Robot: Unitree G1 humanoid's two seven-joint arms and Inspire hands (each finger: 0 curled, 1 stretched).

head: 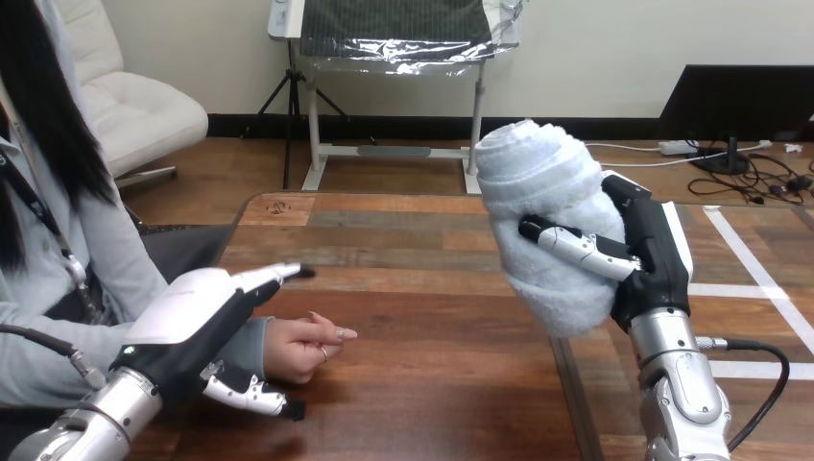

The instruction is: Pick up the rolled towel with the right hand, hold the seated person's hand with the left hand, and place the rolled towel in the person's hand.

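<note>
Fingers [576, 248] round rolled towel [538, 187] | left hand [192, 312] half-hides person's wrist [252, 344]

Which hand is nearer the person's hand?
Left. The left hand sits over the person's hand at the wrist; the right hand is apart at the right, gripping the rolled towel.

towel [542, 206]: plain cloth, no print or tag that can be read.
right hand [655, 252]: no lettering that can be made out on its shells.
left hand [187, 312]: no lettering that can be made out either.
counter [432, 288]: wood grain, with one small dark mark [278, 206] near the far left corner, too small to read.
readable words, numbers, signs: none.
</note>
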